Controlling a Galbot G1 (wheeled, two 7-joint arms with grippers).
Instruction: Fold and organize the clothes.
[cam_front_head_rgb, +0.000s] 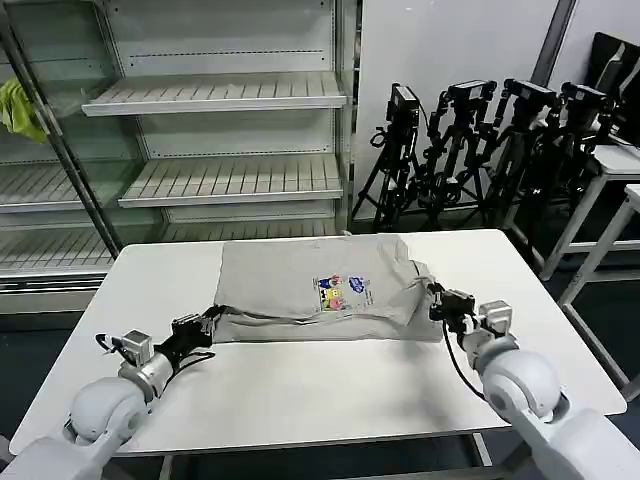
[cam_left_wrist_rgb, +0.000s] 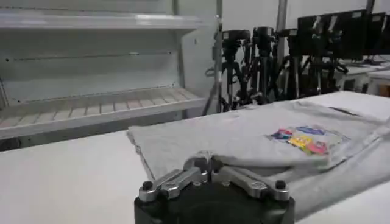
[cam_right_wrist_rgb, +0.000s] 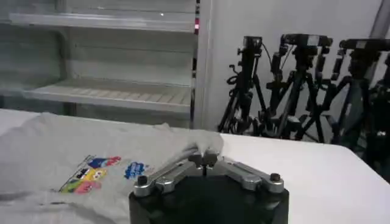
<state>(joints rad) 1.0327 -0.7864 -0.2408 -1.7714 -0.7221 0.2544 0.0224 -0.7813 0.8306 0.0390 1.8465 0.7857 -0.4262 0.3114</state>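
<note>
A light grey cotton T-shirt (cam_front_head_rgb: 320, 290) with a multicolour chest print lies mid-table, partly folded, sleeves hidden. The left gripper (cam_front_head_rgb: 208, 322) pinches its 9 o'clock edge; the right gripper (cam_front_head_rgb: 437, 297) pinches its 3 o'clock edge.

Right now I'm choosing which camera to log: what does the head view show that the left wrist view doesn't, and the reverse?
Head only: the right tool shut on the T-shirt's right edge, and a yellow-green rag on the shelving. Left wrist only: a close look at the left tool pinching a fabric edge. Both: the shirt's print, the white table, the tripods.
</note>
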